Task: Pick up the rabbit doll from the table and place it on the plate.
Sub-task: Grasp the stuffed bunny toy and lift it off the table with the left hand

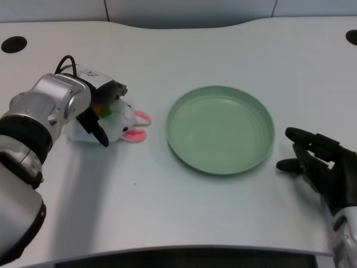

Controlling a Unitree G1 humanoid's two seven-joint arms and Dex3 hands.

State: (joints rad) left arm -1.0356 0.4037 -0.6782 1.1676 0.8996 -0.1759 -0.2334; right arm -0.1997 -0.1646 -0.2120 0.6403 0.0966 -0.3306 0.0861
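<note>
The white rabbit doll [127, 121], with pink ears and an orange and green patch, lies on the table left of the plate, ears pointing right. My left hand [100, 106] is down over the doll's left part and is open, with one black finger [98, 133] in front of it and the others behind. The hand hides much of the doll's body. The empty round green plate [184, 148] sits at the table's middle, a short gap to the right of the doll's ears.
My right hand [318, 162] rests on the table just right of the plate. Two dark round holes [13, 43] mark the table's far corners. The table's front edge runs along the bottom of the view.
</note>
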